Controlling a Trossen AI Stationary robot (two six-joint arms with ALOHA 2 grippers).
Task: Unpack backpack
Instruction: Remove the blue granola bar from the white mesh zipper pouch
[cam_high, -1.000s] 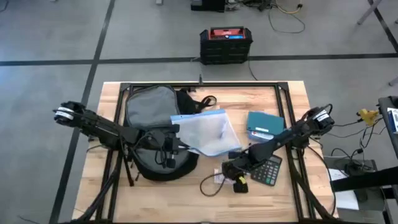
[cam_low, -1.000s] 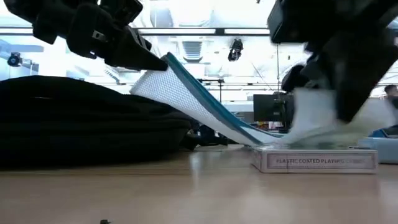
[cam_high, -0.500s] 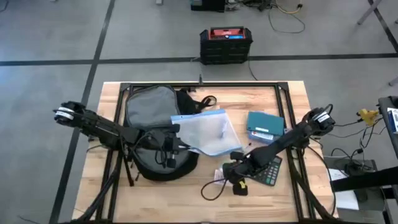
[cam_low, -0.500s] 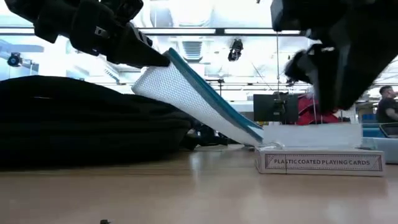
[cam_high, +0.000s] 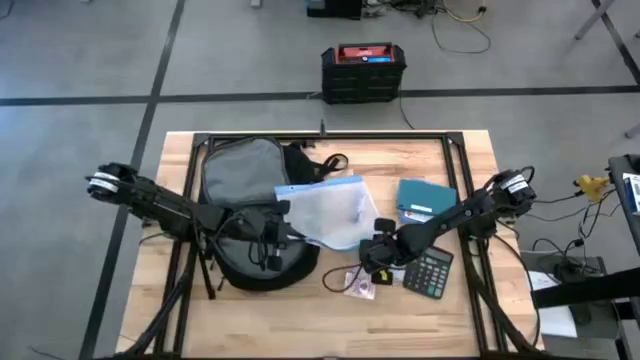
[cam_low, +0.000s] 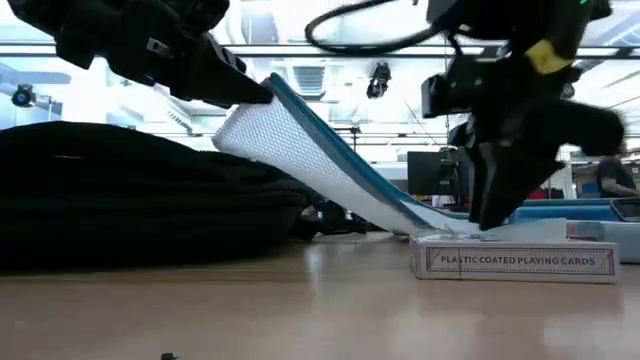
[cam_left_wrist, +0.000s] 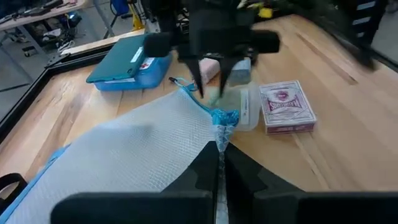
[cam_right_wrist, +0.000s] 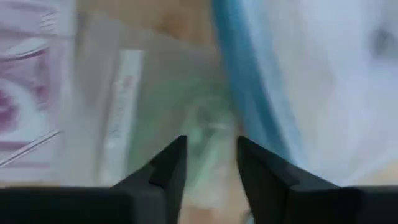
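The unpacking looks well underway. The backpack (cam_high: 248, 215) lies flat on the left half of the bench (cam_high: 470, 160), its grey lining turned up toward the far edge. Several things already lie out on the right half: a teal case (cam_high: 425, 200) toward the far right, a calculator (cam_high: 428, 272) nearer the front edge, a deck of playing cards (cam_high: 360, 286) close to the front edge, and a clear plastic sleeve (cam_left_wrist: 242, 107) lying against the deck.

The left gripper (cam_high: 283, 208) holds a white mesh pouch with blue trim (cam_high: 335, 212) by its zipper edge, fingers (cam_left_wrist: 202, 171) pinched together on the fabric. The pouch slopes from the top of the backpack down to the bench, so it is out of the bag but not yet laid down. The right gripper (cam_high: 375, 256) hangs over the pouch's lower corner and the plastic sleeve, its fingers (cam_right_wrist: 166, 168) a little apart with nothing between them.

Still to do, by the look of it: setting the pouch flat and clear of the backpack. Whether anything remains inside cannot be told from these views.

The card box's side reads "PLASTIC COATED PLAYING CARDS". The teal case carries a small white label with red on it, too small to read.
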